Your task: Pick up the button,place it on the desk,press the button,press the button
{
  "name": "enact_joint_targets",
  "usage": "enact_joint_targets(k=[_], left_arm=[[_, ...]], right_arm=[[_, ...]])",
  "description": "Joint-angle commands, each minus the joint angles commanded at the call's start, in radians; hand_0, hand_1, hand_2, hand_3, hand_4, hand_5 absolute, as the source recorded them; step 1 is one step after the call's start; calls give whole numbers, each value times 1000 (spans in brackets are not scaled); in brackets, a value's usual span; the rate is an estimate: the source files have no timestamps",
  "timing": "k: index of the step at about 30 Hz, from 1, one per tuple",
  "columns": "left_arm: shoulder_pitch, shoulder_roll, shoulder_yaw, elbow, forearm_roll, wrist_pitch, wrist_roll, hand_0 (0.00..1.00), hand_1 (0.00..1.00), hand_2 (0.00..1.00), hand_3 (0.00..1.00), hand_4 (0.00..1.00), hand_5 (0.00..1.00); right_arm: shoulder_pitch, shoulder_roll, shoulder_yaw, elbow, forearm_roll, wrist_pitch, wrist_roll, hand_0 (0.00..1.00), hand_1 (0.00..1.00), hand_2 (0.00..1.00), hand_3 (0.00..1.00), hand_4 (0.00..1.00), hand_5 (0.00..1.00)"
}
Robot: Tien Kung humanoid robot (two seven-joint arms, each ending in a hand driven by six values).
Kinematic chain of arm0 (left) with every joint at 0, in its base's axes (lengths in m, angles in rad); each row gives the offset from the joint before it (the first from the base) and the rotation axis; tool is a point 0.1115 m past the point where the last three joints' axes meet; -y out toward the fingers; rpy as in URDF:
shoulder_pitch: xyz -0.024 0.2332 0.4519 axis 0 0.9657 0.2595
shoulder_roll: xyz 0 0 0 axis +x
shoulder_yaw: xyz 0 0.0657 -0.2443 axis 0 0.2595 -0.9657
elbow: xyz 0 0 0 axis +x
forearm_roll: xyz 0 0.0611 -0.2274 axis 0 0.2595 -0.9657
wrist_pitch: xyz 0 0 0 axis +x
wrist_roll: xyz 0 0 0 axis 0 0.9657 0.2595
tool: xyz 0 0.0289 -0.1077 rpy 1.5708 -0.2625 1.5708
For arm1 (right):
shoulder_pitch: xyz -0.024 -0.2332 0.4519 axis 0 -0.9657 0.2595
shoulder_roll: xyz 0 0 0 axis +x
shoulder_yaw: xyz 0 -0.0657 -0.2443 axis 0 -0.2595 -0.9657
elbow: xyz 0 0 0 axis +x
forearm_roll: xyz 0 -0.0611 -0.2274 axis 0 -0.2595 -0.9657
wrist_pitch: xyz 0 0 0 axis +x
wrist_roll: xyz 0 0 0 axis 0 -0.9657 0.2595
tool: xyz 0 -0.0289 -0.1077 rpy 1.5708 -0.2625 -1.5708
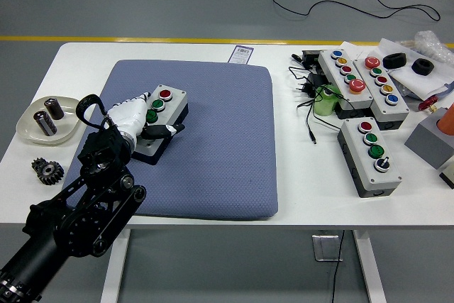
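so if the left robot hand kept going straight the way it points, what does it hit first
The left robot hand points up and right and already lies on the grey button box, so that box comes first. Past it the line crosses only bare blue mat, though depth is hard to judge.

Left hand (pixel 138 120) curled, thumb outstretched

— What's over on the left of the counter (pixel 213 218)?
— A shallow dish (pixel 28 127) with two dark cylinders (pixel 50 116) in it, and a black gear (pixel 47 170) just in front of it.
— And the middle?
— A blue mat (pixel 220 147), with a small card (pixel 242 54) at its far edge.
— The right?
— Three spare button boxes (pixel 369 155), tangled black cables (pixel 308 101), a green object (pixel 326 98), two black rings (pixel 408 62) on white paper, and a grey block (pixel 429 140).
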Motion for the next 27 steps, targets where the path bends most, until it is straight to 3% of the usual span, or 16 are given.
enact_joint_targets(k=[9,10,15,16,21,22,27], left_arm=[[-3,0,-19,30,0,-6,0,896,998,998,998,998,615],[-3,0,-20,31,0,-8,0,825,998,998,998,998,574],[-3,0,-20,35,0,-16,0,825,998,998,998,998,574],[-2,0,-17,37,0,-19,0,356,567,975,998,989,492],[1,0,-20,53,0,-39,0,356,567,975,998,989,492],[1,0,-20,56,0,-43,0,82,231,481,998,980,418],[-2,0,-19,57,0,-53,0,82,231,481,998,980,418]], right_arm=[[3,0,2,0,3,-1,1,653,649,679,596,440,312],[3,0,3,0,3,-1,1,653,649,679,596,440,312],[4,-1,5,0,1,-1,1,653,649,679,596,440,312],[4,-1,6,0,0,-1,1,653,649,680,595,440,312],[4,-1,6,0,2,-3,3,653,649,680,595,440,312],[4,-1,5,0,3,-3,3,653,649,679,594,439,311],[6,-1,7,0,5,-4,3,653,649,679,594,439,311]])
